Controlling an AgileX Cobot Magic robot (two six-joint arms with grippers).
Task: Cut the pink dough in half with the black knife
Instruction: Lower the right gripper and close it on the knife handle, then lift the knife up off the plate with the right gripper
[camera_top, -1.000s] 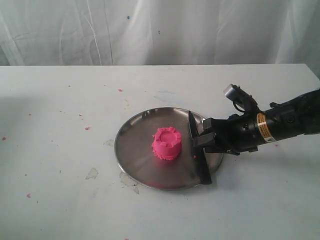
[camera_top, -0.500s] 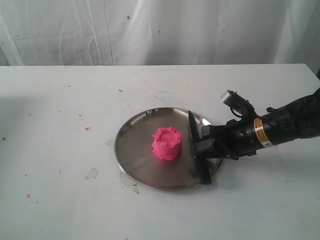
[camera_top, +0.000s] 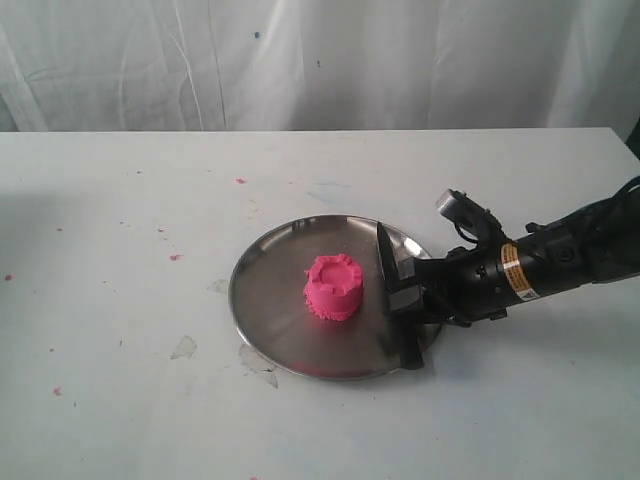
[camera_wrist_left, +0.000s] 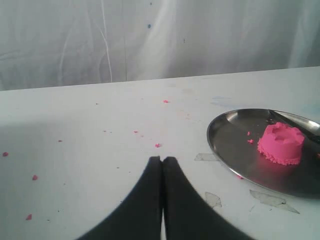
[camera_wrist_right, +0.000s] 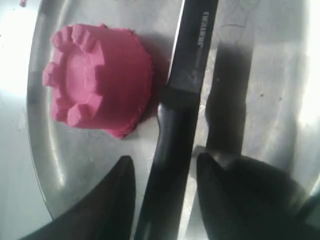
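The pink dough (camera_top: 333, 287) is one squat cylinder with a dented top, standing near the middle of the steel plate (camera_top: 268, 300). The black knife (camera_top: 396, 292) lies along the plate's right side, point away from the camera and handle over the near rim. My right gripper (camera_top: 406, 298) is open and low over the plate. In the right wrist view its fingers straddle the knife handle (camera_wrist_right: 172, 145) with a gap on each side, and the dough (camera_wrist_right: 97, 80) sits just beside the blade. My left gripper (camera_wrist_left: 162, 159) is shut and empty over bare table, left of the plate (camera_wrist_left: 235, 145) and dough (camera_wrist_left: 281, 143).
Tiny pink specks (camera_top: 174, 257) are scattered over the white table. Pale torn scraps (camera_top: 183, 347) lie by the plate's near-left rim. A white curtain hangs behind the table's far edge.
My right arm has dropped lower and slid a little left, bringing its open fingers down around the knife handle. Knife and dough have not moved.
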